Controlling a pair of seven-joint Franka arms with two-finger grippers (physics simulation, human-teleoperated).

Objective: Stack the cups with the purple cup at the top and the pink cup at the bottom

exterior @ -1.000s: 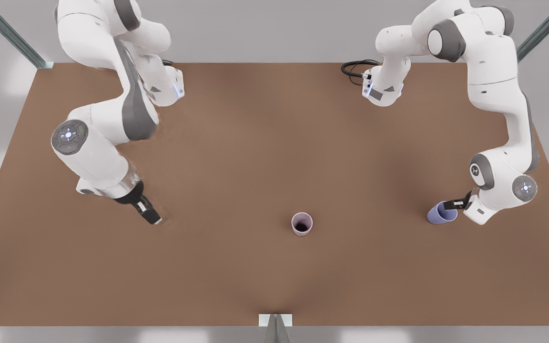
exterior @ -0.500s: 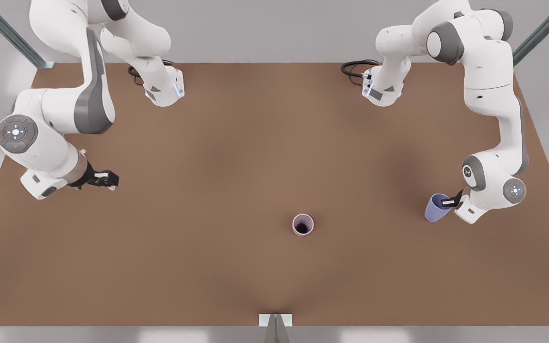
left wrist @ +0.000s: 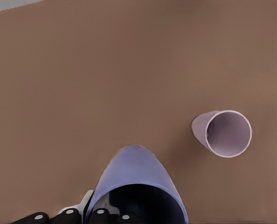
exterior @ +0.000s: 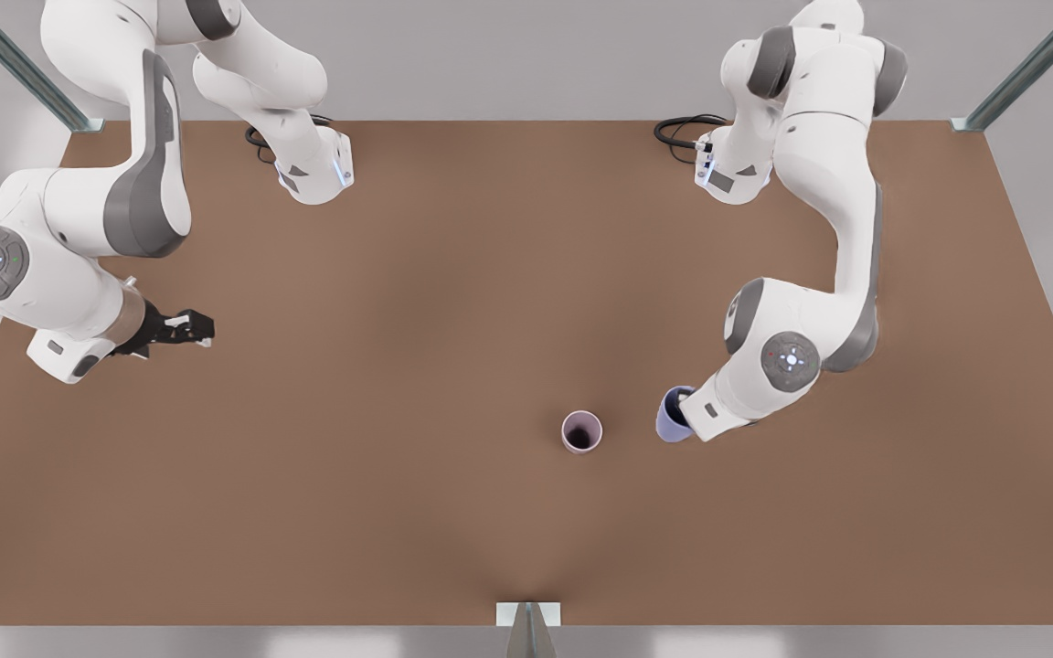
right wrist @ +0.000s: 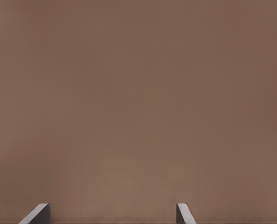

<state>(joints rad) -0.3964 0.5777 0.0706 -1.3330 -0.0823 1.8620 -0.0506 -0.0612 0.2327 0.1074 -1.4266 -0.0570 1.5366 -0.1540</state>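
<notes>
Purple cup carried toward the pink cup

The left tool [left wrist: 89, 217] grips the purple cup [exterior: 671, 416] by its rim, held just beside the pink cup [exterior: 581, 431], on the front view's right of it and tilted, mouth toward the wrist. The pink cup stands upright on the desk [exterior: 453, 302], mouth open. The coming move, likely, turns on closing that sideways gap. The right tool [exterior: 190, 327] waits well away from the pink cup, fingers [right wrist: 36, 214] spread apart, empty.
</notes>
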